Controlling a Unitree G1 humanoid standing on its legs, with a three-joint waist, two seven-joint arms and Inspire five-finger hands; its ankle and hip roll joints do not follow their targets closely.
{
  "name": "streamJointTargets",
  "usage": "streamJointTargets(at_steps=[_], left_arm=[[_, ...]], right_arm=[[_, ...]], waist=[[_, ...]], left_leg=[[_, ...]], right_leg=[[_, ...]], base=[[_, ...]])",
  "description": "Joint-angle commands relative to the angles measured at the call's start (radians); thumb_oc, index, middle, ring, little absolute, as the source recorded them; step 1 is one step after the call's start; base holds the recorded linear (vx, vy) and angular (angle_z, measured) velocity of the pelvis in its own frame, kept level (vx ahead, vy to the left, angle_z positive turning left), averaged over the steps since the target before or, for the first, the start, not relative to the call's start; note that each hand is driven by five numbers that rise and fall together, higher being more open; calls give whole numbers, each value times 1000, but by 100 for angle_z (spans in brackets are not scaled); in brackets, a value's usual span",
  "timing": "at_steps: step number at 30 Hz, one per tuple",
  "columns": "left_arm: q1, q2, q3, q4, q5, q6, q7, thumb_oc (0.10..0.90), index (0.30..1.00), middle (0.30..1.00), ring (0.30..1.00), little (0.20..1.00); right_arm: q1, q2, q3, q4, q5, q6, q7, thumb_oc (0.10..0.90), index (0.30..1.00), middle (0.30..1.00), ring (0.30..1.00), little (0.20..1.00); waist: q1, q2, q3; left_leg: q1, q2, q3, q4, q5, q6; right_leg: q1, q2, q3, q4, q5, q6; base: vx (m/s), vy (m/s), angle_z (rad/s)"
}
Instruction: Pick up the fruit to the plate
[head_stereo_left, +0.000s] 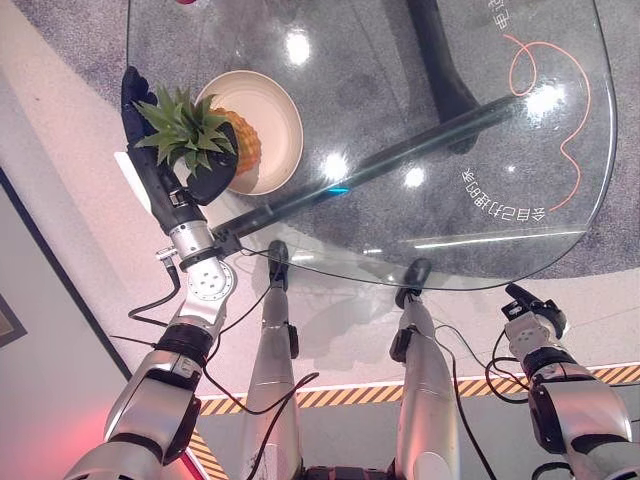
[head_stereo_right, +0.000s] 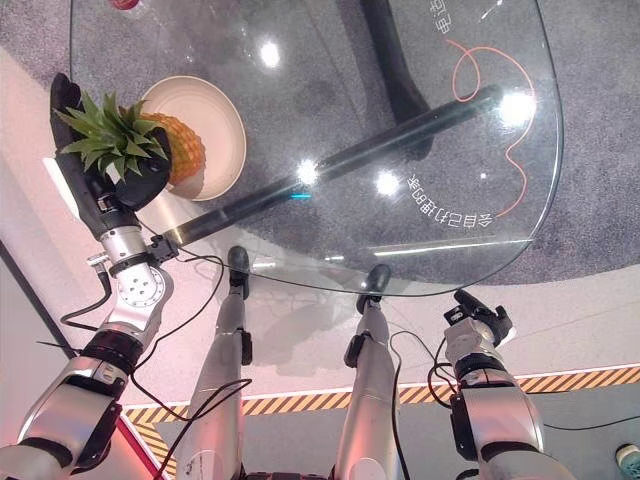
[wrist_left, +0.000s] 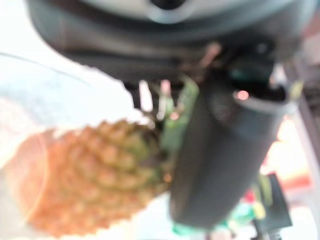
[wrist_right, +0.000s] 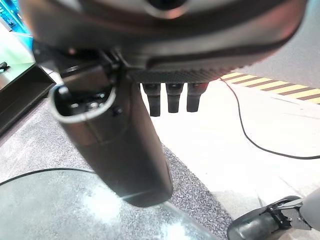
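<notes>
A pineapple (head_stereo_left: 243, 146) with an orange body and a spiky green crown (head_stereo_left: 184, 127) hangs over the left part of a cream plate (head_stereo_left: 275, 110) on the glass table (head_stereo_left: 440, 140). My left hand (head_stereo_left: 148, 140) is open around it at the crown end, thumb (head_stereo_left: 213, 178) curled under the leaves. Whether the fruit touches the plate I cannot tell. The left wrist view has the pineapple (wrist_left: 95, 175) close against the thumb (wrist_left: 220, 155). My right hand (head_stereo_left: 534, 309) hangs idle below the table's near right edge, fingers (wrist_right: 170, 97) relaxed and holding nothing.
The round glass table rests on a dark crossbar (head_stereo_left: 400, 155) and stands over a grey carpet (head_stereo_left: 90, 30). An orange line is printed on the glass at the far right. Yellow-black tape (head_stereo_left: 340, 395) marks the floor near me.
</notes>
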Motion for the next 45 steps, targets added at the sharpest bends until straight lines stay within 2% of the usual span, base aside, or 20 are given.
streamJointTargets(at_steps=[1,9,19,29,36,45], left_arm=[[-29,2,12,-33,-2,-55,7,800,900,900,900,900],[-27,3,12,-47,-14,-76,-6,800,900,900,900,900],[-12,0,-2,-64,-17,-60,-26,800,900,900,900,900],[-25,11,-18,-69,9,-75,-48,800,900,900,900,900],[-30,14,-26,-53,-53,-51,-109,800,900,900,900,900],[-29,16,-22,-77,-70,-89,-125,800,900,900,900,900]], right_arm=[[19,-82,-2,5,3,-53,-19,800,900,900,900,900],[18,-89,-3,6,0,-51,-19,800,900,900,900,900],[28,-87,-3,6,-2,-52,-20,800,900,900,900,900],[24,-96,-4,12,-6,-47,-14,800,900,900,900,900],[17,-95,-3,13,-12,-49,-16,800,900,900,900,900],[30,-94,-2,17,-17,-53,-7,800,900,900,900,900]], waist=[[11,6,-20],[12,11,-20],[15,12,-20],[12,10,-20],[10,11,-20],[10,13,-20]], left_leg=[[14,-15,2,39,-85,15],[13,-12,5,42,-85,13],[15,-10,6,49,-94,12],[2,-8,7,53,-87,13],[-7,-7,5,55,-85,13],[5,-4,8,53,-95,14]], right_leg=[[3,8,-48,12,56,11],[1,3,-50,18,52,11],[0,3,-57,33,42,13],[-11,3,-57,37,46,11],[-20,2,-57,38,51,13],[-14,4,-51,44,40,13]], base=[[0,0,0],[0,0,0],[0,0,0],[1,0,0],[7,-1,3],[0,0,0]])
